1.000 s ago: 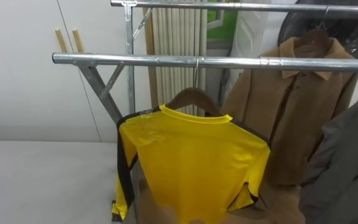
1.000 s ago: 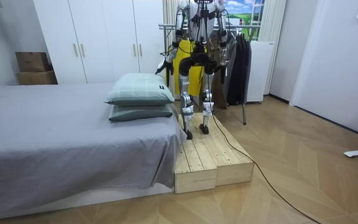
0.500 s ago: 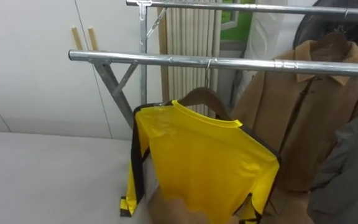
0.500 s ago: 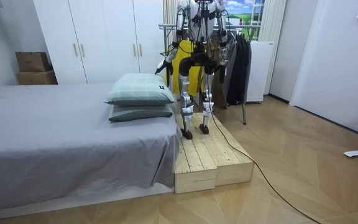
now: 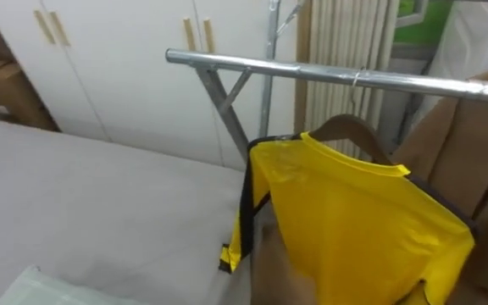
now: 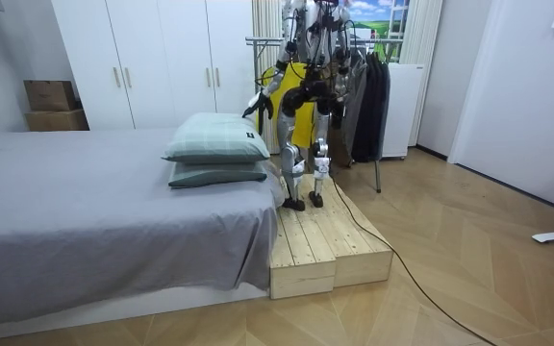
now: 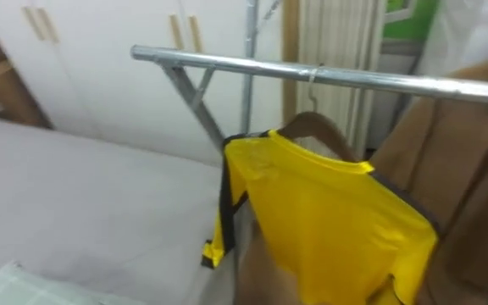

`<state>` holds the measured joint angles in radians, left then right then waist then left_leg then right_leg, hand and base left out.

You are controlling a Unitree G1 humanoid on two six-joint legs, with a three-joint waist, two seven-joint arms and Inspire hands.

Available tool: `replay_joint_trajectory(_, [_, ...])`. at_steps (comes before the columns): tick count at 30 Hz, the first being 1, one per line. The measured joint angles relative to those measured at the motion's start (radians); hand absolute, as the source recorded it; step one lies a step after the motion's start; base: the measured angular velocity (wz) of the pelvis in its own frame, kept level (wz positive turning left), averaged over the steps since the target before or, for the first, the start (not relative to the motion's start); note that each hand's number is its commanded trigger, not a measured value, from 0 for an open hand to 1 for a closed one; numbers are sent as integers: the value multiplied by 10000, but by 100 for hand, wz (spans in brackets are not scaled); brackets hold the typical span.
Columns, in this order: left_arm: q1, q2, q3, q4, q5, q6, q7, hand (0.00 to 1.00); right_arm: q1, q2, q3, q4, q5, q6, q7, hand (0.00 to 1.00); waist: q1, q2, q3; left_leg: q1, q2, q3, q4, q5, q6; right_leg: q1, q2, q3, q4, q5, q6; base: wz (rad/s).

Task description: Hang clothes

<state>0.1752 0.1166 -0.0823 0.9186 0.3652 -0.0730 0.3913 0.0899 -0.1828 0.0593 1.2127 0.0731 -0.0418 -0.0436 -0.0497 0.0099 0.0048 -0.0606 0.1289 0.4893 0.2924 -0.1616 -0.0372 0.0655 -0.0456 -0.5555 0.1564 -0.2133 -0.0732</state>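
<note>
A yellow shirt with dark side trim hangs on a wooden hanger, whose hook sits over the lower metal rail of a clothes rack. In the room view I stand on a wooden platform between the bed and the rack, body turned partly toward the bed. My left hand hangs out over the bed's edge near the pillows. My right hand stays low by my hip. Neither hand touches the shirt.
A brown coat hangs to the right of the shirt. White wardrobe doors stand behind the rail, with cardboard boxes at far left. The grey bed lies left and below, with a pillow at its near corner.
The eye view has swung to my left, bringing in the bed and pillow. In the room view my body turns toward the bed. The shirt stays on the rail.
</note>
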Motion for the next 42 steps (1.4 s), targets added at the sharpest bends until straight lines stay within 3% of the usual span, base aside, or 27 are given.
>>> replay_joint_trajectory(5, [-132,-99,30,12,-4,-24,-174,0,-224,100,1,110,-294,9,26,0,55,-124,-10,68,-69,37,-20,31,-34,239,-186,-758,337,-320,111,48])
replay_joint_trajectory(7, [-269,-145,36,48,-12,-44,-345,0,-331,118,25,140,-498,9,29,0,59,-195,24,131,-127,41,-40,29,-33,390,-286,-1110,444,-394,187,51])
replay_joint_trajectory(10, [-492,-197,32,161,-6,-332,-624,0,-397,114,68,259,-791,10,-17,0,177,-295,35,198,-196,61,103,-94,114,562,-642,-2105,1023,-575,449,60])
replay_joint_trajectory(12, [-639,-232,31,341,11,-649,-830,0,-564,68,58,318,-1109,124,-206,0,302,-280,32,163,-192,41,201,-241,323,532,-1200,-3054,2380,-620,527,59])
replay_joint_trajectory(13, [-689,-232,28,371,11,-691,-863,0,-579,70,68,300,-1219,122,-278,0,266,-281,37,145,-188,-22,292,-300,358,499,-1389,-3074,2915,-619,527,100])
replay_joint_trajectory(14, [-809,-253,19,447,-3,-770,-928,0,-561,68,59,310,-1279,125,-446,0,222,-320,31,-1,-254,-526,544,-476,496,358,-1634,-2515,3927,-592,565,148])
replay_joint_trajectory(15, [-1015,-255,-13,430,-1,-892,-944,0,-460,84,35,315,-1266,138,-565,0,181,-419,19,-87,-491,-1381,652,-646,618,150,-1684,-1325,4691,-447,583,173])
replay_joint_trajectory(16, [-1140,-255,-45,432,-1,-954,-946,0,-396,110,7,313,-1268,142,-578,0,180,-428,19,-164,-547,-1885,710,-689,702,-25,-1640,-647,5063,-302,578,197])
replay_joint_trajectory(17, [-1412,-245,-198,447,1,-1066,-950,0,-368,159,-30,316,-1242,137,-582,0,192,-465,19,-176,-628,-2678,752,-730,855,-414,-1330,504,5377,-300,501,182])
replay_joint_trajectory(18, [-1499,-296,-208,448,-22,-1089,-951,0,-433,215,-28,311,-1209,126,-538,0,230,-468,8,-177,-664,-3280,693,-609,793,-665,-714,1752,4970,-802,574,171])
replay_joint_trajectory(19, [-1519,-319,-215,472,-50,-1094,-965,0,-485,235,-24,311,-1224,116,-520,0,232,-466,7,-178,-703,-3617,654,-546,797,-757,-456,2236,4614,-916,583,163])
replay_joint_trajectory(20, [-1630,-375,-300,572,-169,-1089,-992,0,-506,265,-23,302,-1223,83,-521,0,185,-485,7,-165,-805,-4268,574,-473,812,-900,-60,3191,3733,-924,589,179])
replay_joint_trajectory(21, [-1716,-399,-434,587,-223,-1081,-1004,0,-462,321,-26,312,-1228,86,-563,0,142,-588,-17,-156,-1000,-4923,479,-369,805,-941,182,4041,2618,-771,660,179])
replay_joint_trajectory(22, [-1744,-418,-443,588,-227,-1081,-1004,0,-457,356,-26,318,-1234,92,-610,0,109,-659,-20,-157,-1125,-5244,463,-344,790,-928,210,4427,2009,-567,705,174])
replay_joint_trajectory(23, [-1771,-420,-454,599,-433,-1088,-1002,0,-496,468,-24,312,-1249,90,-725,0,48,-895,-5,-195,-1469,-5791,492,-325,750,-860,109,5141,1019,218,922,169])
replay_joint_trajectory(24, [-1813,-452,-554,783,-590,-1081,-1002,0,-450,564,-18,313,-1284,89,-786,0,-44,-1025,-21,-154,-1766,-6264,571,-364,672,-770,33,5154,899,533,1108,146])
replay_joint_trajectory(25, [-1768,-489,-601,833,-580,-1084,-1000,0,-422,568,1,311,-1368,105,-774,0,102,-1097,-83,-163,-1743,-6297,534,-353,629,-707,40,5013,769,434,1120,83])
replay_joint_trajectory(26, [-1718,-528,-601,830,-587,-1096,-999,0,-560,562,44,284,-1600,104,-762,0,400,-979,-141,-130,-1628,-6317,445,-404,529,-582,127,4776,555,414,1080,23])
replay_joint_trajectory(27, [-1699,-529,-580,836,-591,-1101,-999,0,-778,566,193,284,-1707,99,-742,0,597,-855,-139,-35,-1559,-6373,278,-367,449,-375,175,4597,376,523,895,21])
replay_joint_trajectory(28, [-1680,-529,-571,835,-592,-1119,-998,0,-880,572,235,289,-1788,95,-701,0,615,-838,-86,41,-1557,-6480,179,-338,408,-247,198,4512,294,552,847,44])
replay_joint_trajectory(32, [-1505,-523,-466,779,-846,-1214,-999,0,-1130,573,604,141,-2029,91,-454,0,773,-917,-67,216,-1528,-6892,-263,-217,242,75,263,4035,99,405,651,38])
replay_joint_trajectory(34, [-1469,-523,-377,828,-984,-1230,-1002,0,-1112,592,762,200,-1988,96,-405,0,787,-990,-29,236,-1515,-6845,-274,-205,225,254,271,3705,60,330,561,56])
replay_joint_trajectory(37, [-1468,-520,-360,825,-958,-1256,-1043,0,-1064,584,725,340,-1989,120,-435,0,804,-1170,16,114,-1428,-6187,-220,-208,223,520,284,3201,-187,227,502,56])
replay_joint_trajectory(38, [-1460,-520,-320,787,-928,-1257,-1129,0,-1050,584,665,409,-1966,112,-485,0,713,-1240,7,-14,-1378,-5577,-78,-216,238,645,282,2923,-349,205,503,69])
replay_joint_trajectory(39, [-1448,-520,-314,738,-874,-1257,-1208,0,-1005,586,544,481,-1963,113,-501,0,594,-1247,14,-145,-1354,-5245,145,-250,291,756,285,2640,-409,143,494,71])
replay_joint_trajectory(42, [-1434,-519,-317,725,-903,-1276,-1384,0,-836,587,348,553,-1777,105,-521,0,522,-1206,12,-159,-1409,-5147,217,-268,311,951,249,2231,-409,-39,525,49])
